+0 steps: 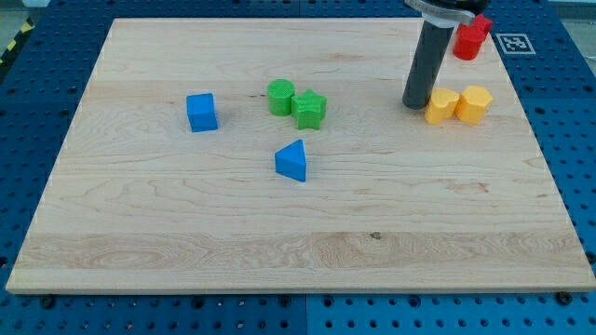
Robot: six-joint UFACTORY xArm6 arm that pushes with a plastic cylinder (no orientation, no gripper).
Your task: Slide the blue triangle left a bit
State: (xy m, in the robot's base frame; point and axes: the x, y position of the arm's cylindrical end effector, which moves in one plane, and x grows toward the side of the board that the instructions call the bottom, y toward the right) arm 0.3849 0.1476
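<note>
The blue triangle [291,160] lies near the middle of the wooden board [186,233]. My tip [415,103] stands far to the triangle's right and a little toward the view's top, touching or nearly touching the left side of a yellow heart-like block [440,106]. The dark rod rises from the tip toward the view's top edge.
A blue cube [201,112] sits left of centre. A green cylinder [280,97] and a green star-like block [309,109] sit together above the triangle. A yellow hexagon block [473,103] adjoins the yellow heart. A red block [472,38] stands at the top right.
</note>
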